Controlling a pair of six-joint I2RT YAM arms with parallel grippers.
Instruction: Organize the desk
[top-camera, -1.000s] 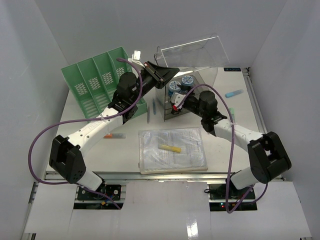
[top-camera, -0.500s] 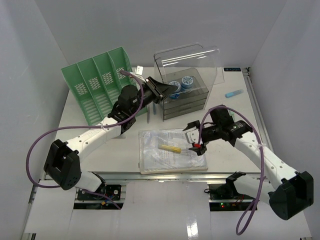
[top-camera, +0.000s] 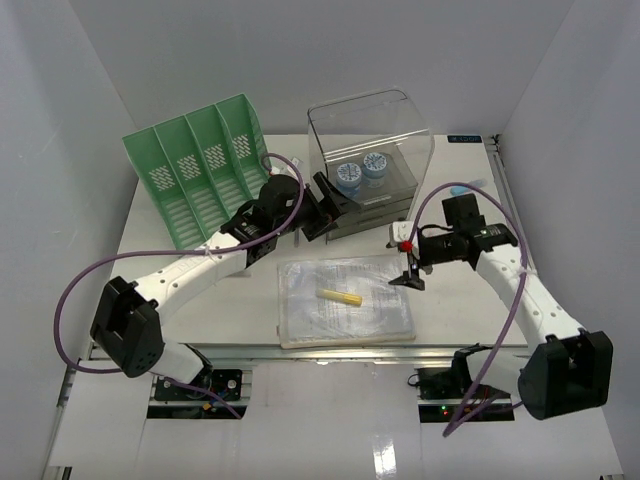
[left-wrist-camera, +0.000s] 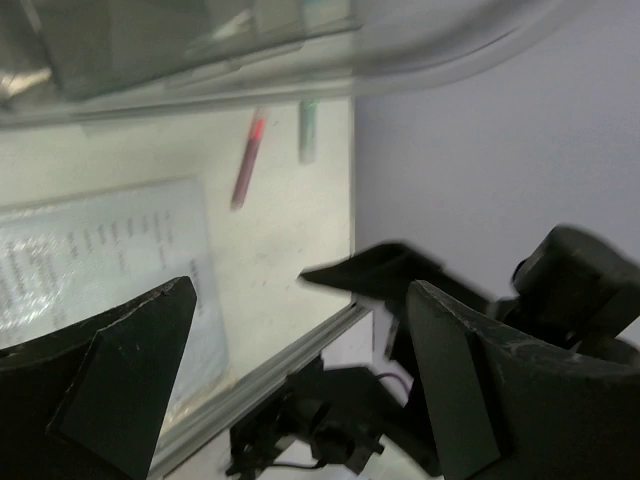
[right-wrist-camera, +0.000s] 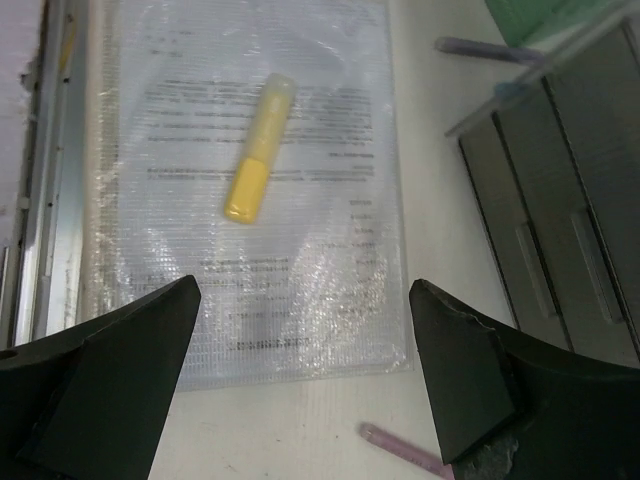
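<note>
- The tabletop (top-camera: 445, 325) lay below both of your hands. It looked stiff, heavy and fixed, so it was nothing to lift; you could only take hold of the loose things on it.
- Your left hand (top-camera: 322, 208) was released, its fingers spread wide with nothing between them, just beside the clear drawer box (top-camera: 375, 215).
- Your right hand (right-wrist-camera: 305, 290) was also spread and empty, hanging over the plastic sleeve (right-wrist-camera: 300, 250) of papers.
- There was one sleeve. It was probably light, floppy and slick, and it lay flat, so an edge was the likely place to pinch it.
- One yellow highlighter (right-wrist-camera: 258, 148) lay on the sleeve, ahead of the right hand. It looked light, hard and apt to roll, and was best gripped across the middle of its barrel.
- Two blue-topped round tubs (top-camera: 348, 172) sat in the top of the box, beyond the left hand.
- One green file rack (top-camera: 195, 175) with four slots stood to the left of the left hand.
- To the right of the sleeve lay one green pen (left-wrist-camera: 308, 128), and one purple pen (right-wrist-camera: 400, 447) lay close under the right hand. Both looked thin and light, and others may have been hidden.
</note>
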